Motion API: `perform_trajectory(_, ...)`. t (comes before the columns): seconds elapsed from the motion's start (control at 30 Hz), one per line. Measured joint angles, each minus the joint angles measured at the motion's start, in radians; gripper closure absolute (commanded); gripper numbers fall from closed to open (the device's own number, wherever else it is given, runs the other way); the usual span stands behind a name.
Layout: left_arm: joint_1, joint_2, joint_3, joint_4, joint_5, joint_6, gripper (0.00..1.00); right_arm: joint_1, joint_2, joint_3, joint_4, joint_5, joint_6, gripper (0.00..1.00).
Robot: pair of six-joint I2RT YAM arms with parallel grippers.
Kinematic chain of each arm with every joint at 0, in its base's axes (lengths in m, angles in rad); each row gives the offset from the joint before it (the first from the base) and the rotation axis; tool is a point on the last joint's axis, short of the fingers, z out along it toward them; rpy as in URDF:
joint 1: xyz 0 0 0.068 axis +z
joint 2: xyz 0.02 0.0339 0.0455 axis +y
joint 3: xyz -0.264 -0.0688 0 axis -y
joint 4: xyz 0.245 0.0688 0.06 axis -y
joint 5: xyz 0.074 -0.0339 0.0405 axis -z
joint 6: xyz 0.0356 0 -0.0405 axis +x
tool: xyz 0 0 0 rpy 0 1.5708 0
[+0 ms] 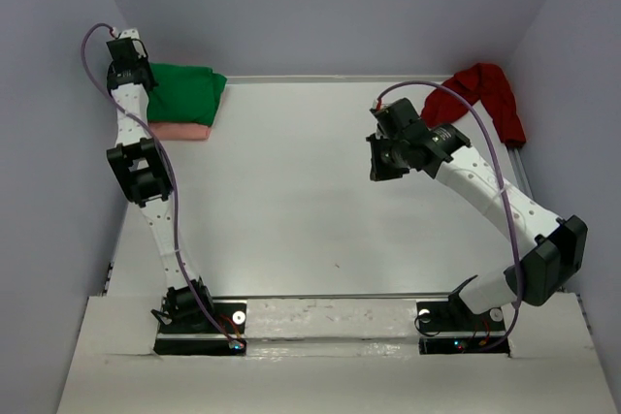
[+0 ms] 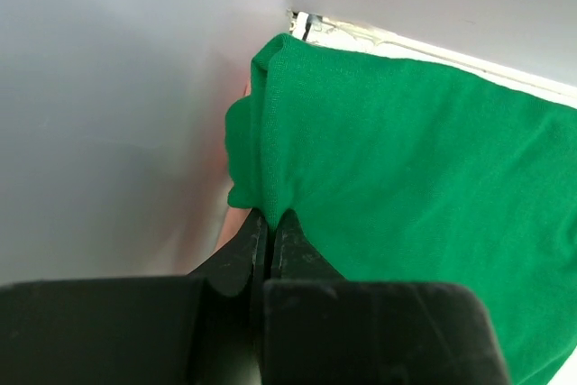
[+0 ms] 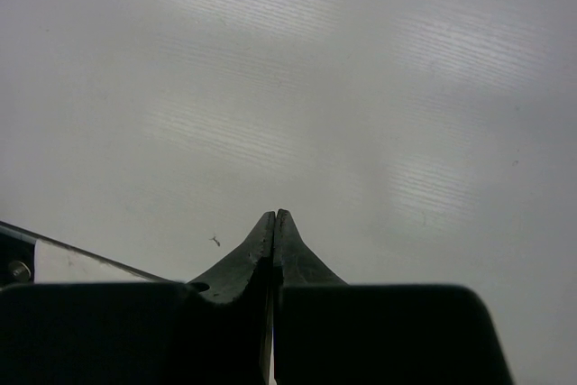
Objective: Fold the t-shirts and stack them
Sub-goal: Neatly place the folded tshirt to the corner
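The green t-shirt (image 2: 406,151) is soft, matt knit cloth; the white table (image 3: 343,87) looks smooth, faintly ribbed, with a dull sheen.

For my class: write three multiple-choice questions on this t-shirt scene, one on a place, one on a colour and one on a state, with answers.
1. Where is the dark red t-shirt?
A) at the table's far right edge
B) in a gripper
C) mid-table

2. What colour is the shirt lying on the pink t-shirt?
A) blue
B) green
C) dark red

3. How is the right gripper?
A) open
B) shut on cloth
C) shut, empty

Answers:
1 A: it lies bunched at that edge.
2 B: the green t-shirt covers it, and only a pink strip shows.
3 C: its fingers meet over bare table.
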Motion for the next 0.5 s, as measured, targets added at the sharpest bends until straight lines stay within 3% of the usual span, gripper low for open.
perform_trajectory(0.33, 0.013, 0.051, 0.018, 0.01, 0.003, -0.001, 1.0, 0.0, 0.031, 0.058, -0.043, 0.0, 0.004, 1.0)
perform_trajectory(0.5, 0.021, 0.077, 0.02, 0.012, -0.016, -0.003, 0.71, 0.0, 0.042, 0.084, -0.057, -0.001, 0.005, 1.0)
